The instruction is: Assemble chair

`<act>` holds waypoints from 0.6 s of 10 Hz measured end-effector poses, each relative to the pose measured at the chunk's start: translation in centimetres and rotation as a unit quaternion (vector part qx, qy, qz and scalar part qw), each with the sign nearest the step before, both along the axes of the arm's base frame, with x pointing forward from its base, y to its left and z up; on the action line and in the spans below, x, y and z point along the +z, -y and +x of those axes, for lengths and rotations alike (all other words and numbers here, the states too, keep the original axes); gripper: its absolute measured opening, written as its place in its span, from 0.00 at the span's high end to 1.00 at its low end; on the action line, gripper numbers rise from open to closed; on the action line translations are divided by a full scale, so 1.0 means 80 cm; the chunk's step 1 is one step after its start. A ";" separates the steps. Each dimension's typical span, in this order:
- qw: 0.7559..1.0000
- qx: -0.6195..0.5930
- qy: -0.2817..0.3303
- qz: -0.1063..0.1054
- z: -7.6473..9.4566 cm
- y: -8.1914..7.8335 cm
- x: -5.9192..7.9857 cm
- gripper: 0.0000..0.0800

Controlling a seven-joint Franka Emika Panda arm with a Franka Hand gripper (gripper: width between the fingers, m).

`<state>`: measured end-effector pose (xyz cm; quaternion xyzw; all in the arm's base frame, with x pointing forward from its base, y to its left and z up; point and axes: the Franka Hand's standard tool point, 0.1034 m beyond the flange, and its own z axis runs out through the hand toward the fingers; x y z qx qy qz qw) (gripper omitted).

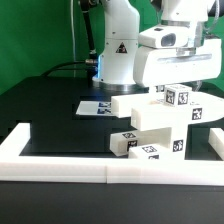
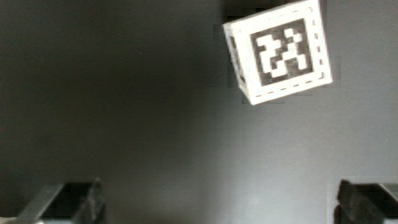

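Claw: your claw (image 2: 214,205) is wide open. It holds nothing. In the wrist view you see the two dark fingertips (image 2: 68,200), far apart, with bare black worktop (image 2: 125,110) between them, and a white tagged piece.

Where the claw is: it hangs over bare worktop behind the chair parts, near the big slab (image 1: 160,108). It touches none of them. I think it is up high so you can look down and pick a part.

Chair parts: the white pieces lie in a heap on the worktop, just inside the low white wall (image 1: 110,172). The wall likely keeps loose parts from sliding off.

Big slab: it lies flat. A small tagged cube sits on top of it.

Small blocks: a few tagged blocks (image 1: 148,145) lie between the big slab and the low white wall.

Marker board: it lies flat behind the big slab, near the robot's base (image 1: 118,60).

Tagged piece near the claw: one white tagged piece (image 2: 281,52) shows in the wrist view, off to one side and tilted. You are not lined up over it yet.

How far along: the chair looks barely started. Most parts seem loose.
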<state>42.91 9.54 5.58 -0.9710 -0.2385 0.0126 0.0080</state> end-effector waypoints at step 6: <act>1.000 0.006 0.001 -0.001 -0.020 -0.026 -0.010 0.19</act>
